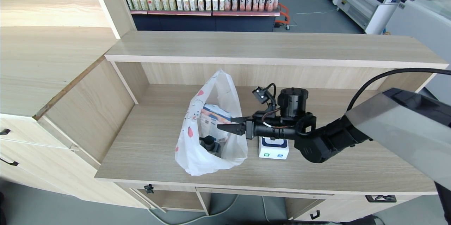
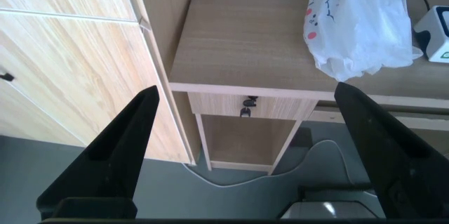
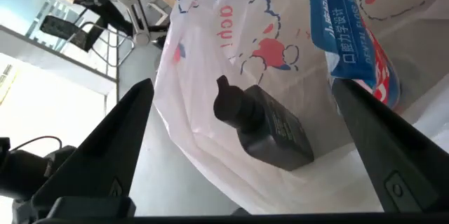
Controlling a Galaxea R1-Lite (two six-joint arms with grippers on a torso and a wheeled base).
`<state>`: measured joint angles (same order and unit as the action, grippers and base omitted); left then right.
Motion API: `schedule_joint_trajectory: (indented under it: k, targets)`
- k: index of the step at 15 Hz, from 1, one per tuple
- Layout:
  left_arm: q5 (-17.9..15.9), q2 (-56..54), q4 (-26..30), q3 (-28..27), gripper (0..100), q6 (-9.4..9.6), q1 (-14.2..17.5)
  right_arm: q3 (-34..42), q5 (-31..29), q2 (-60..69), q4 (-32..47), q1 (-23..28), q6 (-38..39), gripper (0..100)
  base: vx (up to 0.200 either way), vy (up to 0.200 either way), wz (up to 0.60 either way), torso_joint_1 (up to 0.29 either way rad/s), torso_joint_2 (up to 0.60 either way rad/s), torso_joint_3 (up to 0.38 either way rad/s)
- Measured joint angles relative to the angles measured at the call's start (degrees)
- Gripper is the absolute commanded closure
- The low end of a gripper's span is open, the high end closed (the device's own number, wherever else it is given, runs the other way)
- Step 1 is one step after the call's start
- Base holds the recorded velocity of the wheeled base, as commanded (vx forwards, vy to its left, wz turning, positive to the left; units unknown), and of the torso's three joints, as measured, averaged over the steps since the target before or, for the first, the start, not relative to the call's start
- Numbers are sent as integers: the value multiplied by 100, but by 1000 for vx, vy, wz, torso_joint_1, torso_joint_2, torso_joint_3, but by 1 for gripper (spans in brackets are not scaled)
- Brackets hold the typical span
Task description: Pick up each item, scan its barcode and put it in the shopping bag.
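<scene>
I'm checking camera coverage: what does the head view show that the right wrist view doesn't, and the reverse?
Only the head view: a small white box with a blue top on the wooden counter. Only the right wrist view: the printed label on the side of the black plastic bottle. Both: that bottle and a blue-and-white packet inside the white plastic shopping bag with red prints.

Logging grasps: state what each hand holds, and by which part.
Nothing is held. Right hand open at the mouth of the shopping bag; left hand open, empty.
</scene>
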<state>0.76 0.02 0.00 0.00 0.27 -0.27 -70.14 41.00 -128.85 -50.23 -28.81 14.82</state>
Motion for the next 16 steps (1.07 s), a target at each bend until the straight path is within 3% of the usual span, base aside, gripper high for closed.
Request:
schedule_joint_trajectory:
  k: [7,9,12,16]
  targets:
    - [2,0,0,0,0,-2,0,1515,-211,2048,37,566,1129,0,0,0,0,0,0,0]
    - [2,0,0,0,0,0,0,2423,-227,2935,90,979,806,0,0,0,0,0,0,0]
    - [2,0,0,0,0,0,0,3840,-339,4496,575,1916,-262,0,0,0,0,0,0,0]
    - [2,0,0,0,0,-2,0,5455,-1791,7164,2061,2725,-1009,0,0,0,0,0,0,0]
